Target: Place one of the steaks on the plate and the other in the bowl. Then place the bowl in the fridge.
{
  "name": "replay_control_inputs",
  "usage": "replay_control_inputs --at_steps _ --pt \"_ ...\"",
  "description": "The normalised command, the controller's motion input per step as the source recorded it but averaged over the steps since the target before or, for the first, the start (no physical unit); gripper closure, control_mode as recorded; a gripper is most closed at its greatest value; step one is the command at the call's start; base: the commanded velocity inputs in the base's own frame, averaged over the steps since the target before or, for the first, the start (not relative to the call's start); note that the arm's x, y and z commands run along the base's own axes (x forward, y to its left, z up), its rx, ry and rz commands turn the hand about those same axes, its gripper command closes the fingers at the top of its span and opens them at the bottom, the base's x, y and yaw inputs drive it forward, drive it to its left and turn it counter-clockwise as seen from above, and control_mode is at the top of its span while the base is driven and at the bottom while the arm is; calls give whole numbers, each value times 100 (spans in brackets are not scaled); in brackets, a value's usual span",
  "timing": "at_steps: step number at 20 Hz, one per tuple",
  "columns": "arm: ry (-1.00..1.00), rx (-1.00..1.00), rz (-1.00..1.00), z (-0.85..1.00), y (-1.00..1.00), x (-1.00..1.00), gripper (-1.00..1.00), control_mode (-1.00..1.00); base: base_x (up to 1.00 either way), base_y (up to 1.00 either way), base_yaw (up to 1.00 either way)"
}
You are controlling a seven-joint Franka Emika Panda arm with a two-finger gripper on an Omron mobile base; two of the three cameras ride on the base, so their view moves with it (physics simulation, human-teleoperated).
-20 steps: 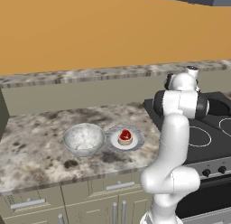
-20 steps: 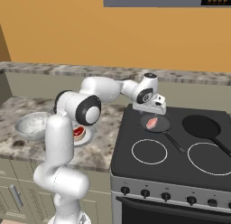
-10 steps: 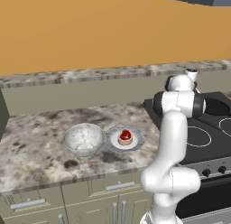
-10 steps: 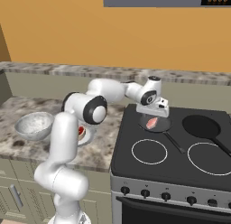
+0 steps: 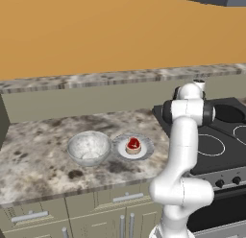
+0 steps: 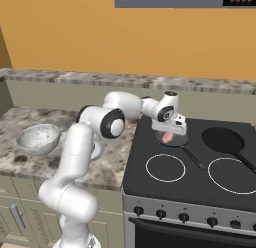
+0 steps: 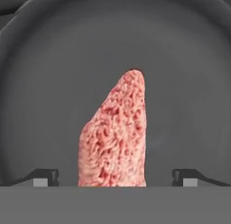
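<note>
Steak number one, the round red one [image 5: 133, 145], already sits on the plate [image 5: 145, 148], so half the sorting looks done. The bowl [image 5: 89, 148] stands just beside the plate on the countertop [image 5: 38, 160], with nothing visible in it, waiting for the second piece. You have the gripper [image 6: 169, 133] low over a black pan [image 7: 54, 83] on the stove [image 6: 200, 177], and the pale pink steak [image 7: 116, 137] lies flat in that pan, pointing away from the hand. Your fingers [image 7: 45, 177] are spread wide, released, one tip on each side of the meat and touching nothing I can see. That straddle suggests you're lining up to pinch it across its narrow width. A second pan [image 6: 225, 141] sits further along the stove. Behind everything runs a stone ledge under an orange wall [image 5: 96, 35].
</note>
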Motion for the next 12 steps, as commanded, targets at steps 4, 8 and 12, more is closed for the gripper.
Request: replay_control_inputs --at_steps 4,8,12 --pt "1 0 0 -28 0 16 -100 -100 0 0 0" --pt "0 0 0 -19 0 19 -100 -100 0 0 0" --pt "0 0 1 -19 0 15 100 -100 0 0 0"
